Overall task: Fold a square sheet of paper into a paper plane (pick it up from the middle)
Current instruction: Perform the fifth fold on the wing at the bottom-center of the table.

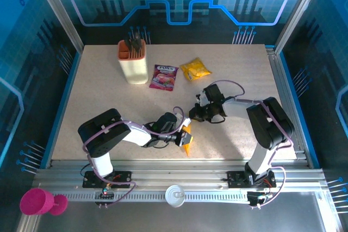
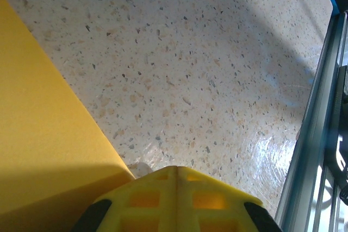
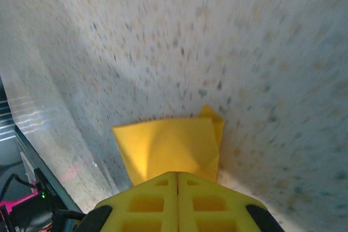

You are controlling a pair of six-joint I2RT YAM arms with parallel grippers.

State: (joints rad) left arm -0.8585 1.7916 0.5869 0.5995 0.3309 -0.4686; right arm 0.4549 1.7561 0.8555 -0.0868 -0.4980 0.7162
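The square sheet of paper [image 1: 187,144], orange-yellow and folded into a smaller layered shape, sits near the table's front edge between the two gripper tips. My right gripper [image 1: 190,121] reaches down-left to it. In the right wrist view the right gripper [image 3: 177,173] is shut, and the paper [image 3: 168,142] sticks out just past its tips, sharp against a blurred tabletop. My left gripper [image 1: 182,136] points right. In the left wrist view the left gripper [image 2: 176,168] is shut with nothing in its seam. The paper [image 2: 43,134] runs along its left side and behind the left finger.
A beige holder [image 1: 134,63], a purple printed packet [image 1: 165,76] and a crinkled yellow snack packet [image 1: 195,69] stand at the back of the table. The metal front rail [image 2: 310,150] runs close to the left gripper's right. A pink cup [image 1: 37,201] lies off the table, front left.
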